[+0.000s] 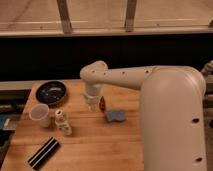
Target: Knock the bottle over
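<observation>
The bottle (62,123) is small and clear, with a white cap and a pale label. It stands on the wooden table (95,147) at the left, just right of the white paper cup (40,115). My gripper (91,103) hangs from the white arm over the middle of the table. It is to the right of the bottle and a little farther back, apart from it, and right beside a small red-and-dark object (102,103).
A dark plate (51,92) sits at the back left. A blue sponge (115,116) lies right of the gripper. A black striped bar (43,152) lies near the front left edge. The robot's large white arm body (172,120) fills the right side.
</observation>
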`<state>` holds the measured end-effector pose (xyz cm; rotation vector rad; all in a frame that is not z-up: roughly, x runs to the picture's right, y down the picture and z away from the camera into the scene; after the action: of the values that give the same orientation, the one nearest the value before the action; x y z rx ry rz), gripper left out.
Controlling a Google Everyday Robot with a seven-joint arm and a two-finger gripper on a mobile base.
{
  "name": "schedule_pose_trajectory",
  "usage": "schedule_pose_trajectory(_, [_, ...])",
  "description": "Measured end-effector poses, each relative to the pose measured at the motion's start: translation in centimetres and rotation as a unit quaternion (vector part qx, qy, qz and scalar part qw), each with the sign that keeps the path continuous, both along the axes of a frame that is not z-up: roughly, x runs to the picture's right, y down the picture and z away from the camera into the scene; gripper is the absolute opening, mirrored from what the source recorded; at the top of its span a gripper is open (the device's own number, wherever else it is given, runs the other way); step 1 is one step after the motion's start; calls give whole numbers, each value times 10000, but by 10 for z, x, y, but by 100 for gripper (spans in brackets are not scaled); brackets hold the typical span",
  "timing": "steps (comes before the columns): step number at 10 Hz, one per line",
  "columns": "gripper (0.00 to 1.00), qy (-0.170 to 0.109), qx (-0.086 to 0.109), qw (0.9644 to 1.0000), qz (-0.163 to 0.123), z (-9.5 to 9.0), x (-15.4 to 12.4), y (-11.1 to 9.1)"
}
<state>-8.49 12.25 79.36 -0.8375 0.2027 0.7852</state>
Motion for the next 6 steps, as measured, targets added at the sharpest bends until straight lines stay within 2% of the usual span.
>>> schedule_pose_trajectory(1, [0,53,11,10000,5,2,7,-1])
schedule_pose_trajectory(6, [0,13,-10,10000,-65,2,4,1])
